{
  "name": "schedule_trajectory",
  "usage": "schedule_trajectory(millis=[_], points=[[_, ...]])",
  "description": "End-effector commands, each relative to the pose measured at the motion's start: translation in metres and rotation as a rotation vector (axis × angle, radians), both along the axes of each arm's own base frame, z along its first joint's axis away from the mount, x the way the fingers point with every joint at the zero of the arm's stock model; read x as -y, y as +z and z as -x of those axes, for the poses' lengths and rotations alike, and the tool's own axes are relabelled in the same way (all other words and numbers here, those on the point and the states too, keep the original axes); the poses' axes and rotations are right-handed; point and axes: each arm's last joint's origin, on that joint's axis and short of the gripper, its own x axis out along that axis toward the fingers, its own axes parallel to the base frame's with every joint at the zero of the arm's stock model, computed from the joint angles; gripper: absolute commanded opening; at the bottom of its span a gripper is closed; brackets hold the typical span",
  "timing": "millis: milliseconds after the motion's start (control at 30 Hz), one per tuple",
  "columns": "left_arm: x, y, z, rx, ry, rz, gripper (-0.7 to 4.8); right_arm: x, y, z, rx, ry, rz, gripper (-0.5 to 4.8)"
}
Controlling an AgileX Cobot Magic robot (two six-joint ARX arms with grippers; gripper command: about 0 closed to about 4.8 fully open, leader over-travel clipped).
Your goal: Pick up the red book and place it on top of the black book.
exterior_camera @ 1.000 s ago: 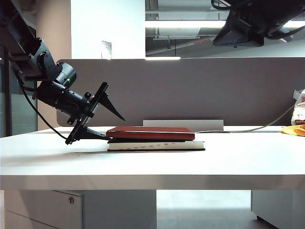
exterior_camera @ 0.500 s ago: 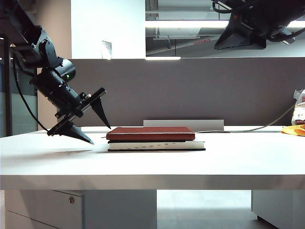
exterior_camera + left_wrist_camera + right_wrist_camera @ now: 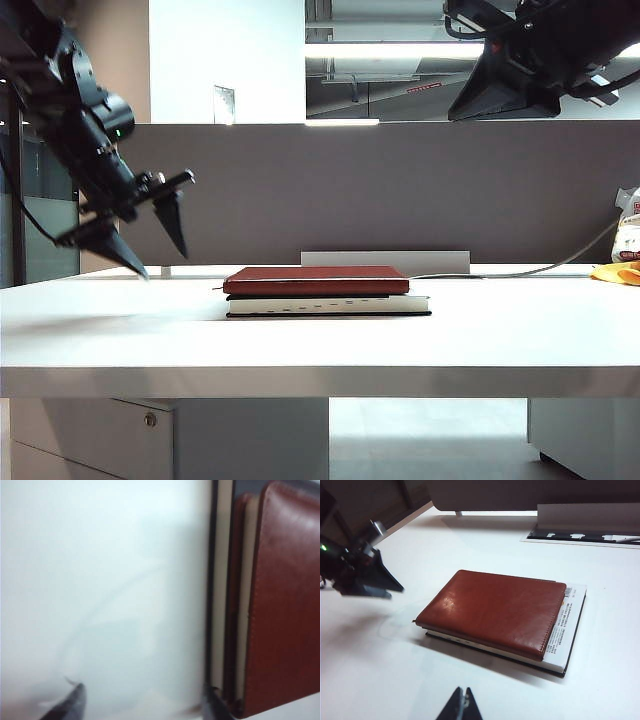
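The red book (image 3: 315,280) lies on the black book (image 3: 328,305). At its 9 o'clock the left gripper (image 3: 148,245) hovers wide, empty. The right gripper (image 3: 460,706), pinched closed, hangs high at 1 o'clock.

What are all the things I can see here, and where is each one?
red book: one, dark red, lying on top of the black book.
black book: one, black cover with white page edge, flat on the table, mid-table.
table: one, white, under the books.
partition: one, grey, behind the table.
cable: one, pale, on the table's right rear.
yellow object: one, at the table's far right edge.
left gripper: one, black, open, empty, in the air left of the books.
right gripper: one, black, shut, above the table near the books.
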Motion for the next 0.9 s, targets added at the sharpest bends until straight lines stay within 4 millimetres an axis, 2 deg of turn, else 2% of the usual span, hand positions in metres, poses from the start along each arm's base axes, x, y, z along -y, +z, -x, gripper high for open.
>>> schedule_trajectory(millis=[33,167,233,400,666,900], points=[[-0.005,0.026,0.005,0.079,0.003,-0.05,2.19,-0.001,-0.001,0.001,-0.023,0.026,0.007,-0.05],[-0.008,0.046,0.011,0.134,0.004,-0.068,1.73,-0.001,-0.004,0.002,-0.054,0.049,0.021,-0.05],[-0.008,0.051,0.014,0.139,0.004,-0.067,1.72,-0.001,-0.005,0.003,-0.069,0.049,0.028,-0.04],[-0.009,0.065,0.023,0.16,-0.023,-0.073,0.54,0.0,-0.009,0.004,-0.103,0.049,0.041,-0.05],[-0.01,0.116,0.047,0.298,-0.019,-0.072,0.51,0.0,-0.009,0.004,-0.101,0.053,0.039,-0.05],[-0.011,0.139,0.071,0.31,-0.054,-0.107,0.51,0.0,-0.008,0.004,-0.1,0.053,0.038,-0.04]])
